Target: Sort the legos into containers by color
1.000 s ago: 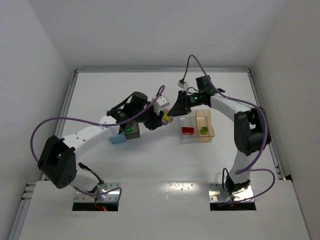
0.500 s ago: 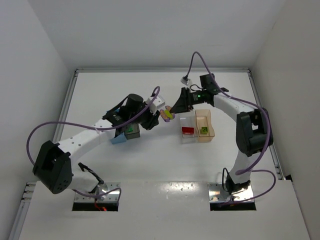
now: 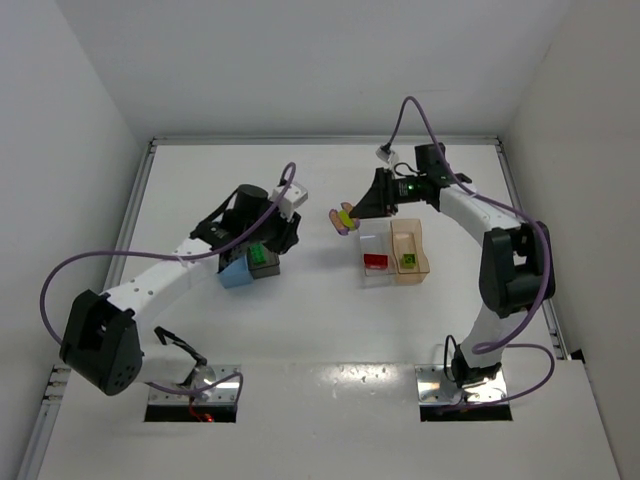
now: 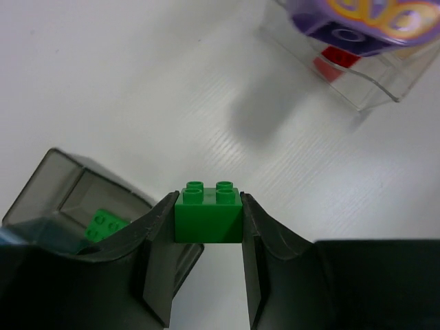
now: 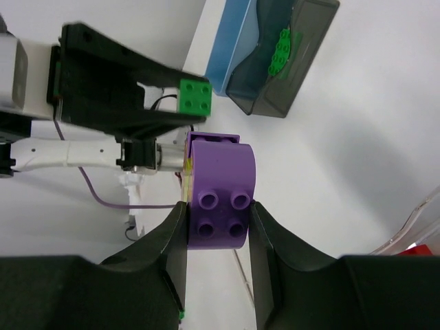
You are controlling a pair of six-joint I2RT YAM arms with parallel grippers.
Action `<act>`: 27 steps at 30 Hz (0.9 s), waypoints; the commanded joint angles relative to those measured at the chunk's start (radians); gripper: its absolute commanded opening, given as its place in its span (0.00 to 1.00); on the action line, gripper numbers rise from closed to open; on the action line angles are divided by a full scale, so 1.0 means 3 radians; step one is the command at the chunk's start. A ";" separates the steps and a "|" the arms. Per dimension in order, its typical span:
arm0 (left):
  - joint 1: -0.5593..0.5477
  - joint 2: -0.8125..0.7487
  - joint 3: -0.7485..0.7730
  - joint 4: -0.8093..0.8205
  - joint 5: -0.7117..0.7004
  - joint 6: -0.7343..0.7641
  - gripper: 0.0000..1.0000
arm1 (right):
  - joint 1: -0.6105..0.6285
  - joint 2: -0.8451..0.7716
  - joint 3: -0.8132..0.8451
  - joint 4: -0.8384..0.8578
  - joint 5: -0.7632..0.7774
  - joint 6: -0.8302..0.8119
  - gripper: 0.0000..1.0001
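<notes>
Green lego [image 4: 207, 213] — between left jaws, gripped

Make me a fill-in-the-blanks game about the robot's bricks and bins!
1. The brick in the left gripper is ____.
2. The right gripper pinches a rounded brick that is mostly ____.
3. Inside the clear bin lies a lego coloured ____.
4. The bin beside the dark grey bin is light ____.

Missing words: green, purple, red, blue.
</notes>
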 commanded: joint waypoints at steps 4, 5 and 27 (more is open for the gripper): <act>0.0158 -0.0196 0.0234 -0.0275 -0.0679 -0.0447 0.00 | -0.0012 -0.0206 -0.0008 0.0036 0.0033 -0.0166 0.00; 0.0158 -0.0196 0.0265 -0.0458 -0.0756 -0.0483 0.00 | -0.0012 -0.0206 -0.0008 0.0036 0.0079 -0.0166 0.00; 0.0776 0.0847 0.0485 -0.0828 -0.0312 -0.0453 0.41 | 0.0024 -0.0206 0.0059 -0.0154 0.0176 -0.0299 0.00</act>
